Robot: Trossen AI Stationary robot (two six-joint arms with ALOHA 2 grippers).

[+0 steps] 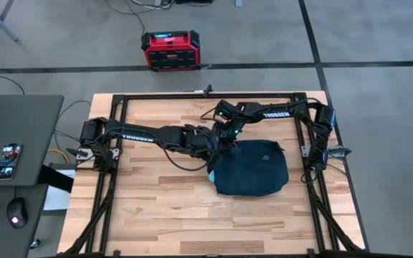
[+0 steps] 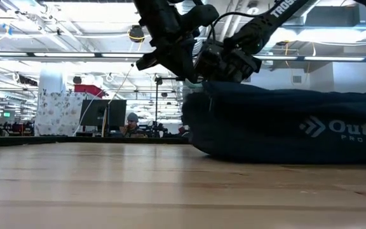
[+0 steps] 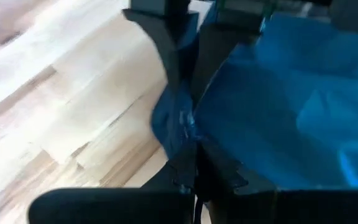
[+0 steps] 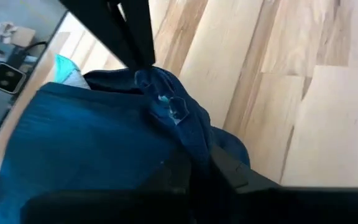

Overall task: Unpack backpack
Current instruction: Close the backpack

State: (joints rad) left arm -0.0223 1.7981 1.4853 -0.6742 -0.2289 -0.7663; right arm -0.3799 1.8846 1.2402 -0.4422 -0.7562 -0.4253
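Observation:
The dark navy-teal backpack (image 1: pixel 253 168) lies flat on the wooden table, right of centre, its pale diamond logo (image 1: pixel 265 156) facing up. Both grippers meet at its far-left corner. My left gripper (image 1: pixel 216 148) reaches in from the left and is shut on a ridge of the fabric there. My right gripper (image 1: pixel 229 136) comes from the far right and is shut on the same raised edge, a little farther along. In the low view the backpack (image 2: pixel 284 127) rests on the table with that corner pulled up. A pale teal bit (image 1: pixel 211 175) shows at its left edge. My left gripper pinches a raised fold of the backpack's edge (image 3: pixel 180 127) between its two fingers, slanting down from the table's left. The rest of the backpack lies on the table. Whether it has one layer or several, I cannot tell. My right gripper pinches the same fabric ridge (image 4: pixel 188 134) at the backpack's far-left corner, slanting down from the far side. A small zip pull (image 4: pixel 176 109) sits on the ridge between the two grippers. The body of the backpack stays on the table.
A black metal frame (image 1: pixel 192 98) runs round the table. Bare wood (image 1: pixel 171 215) lies near and left of the backpack. A red-black box (image 1: pixel 169 50) stands on the floor beyond the far edge. A grey desk (image 1: pixel 20 136) with a phone and a mouse is at the left.

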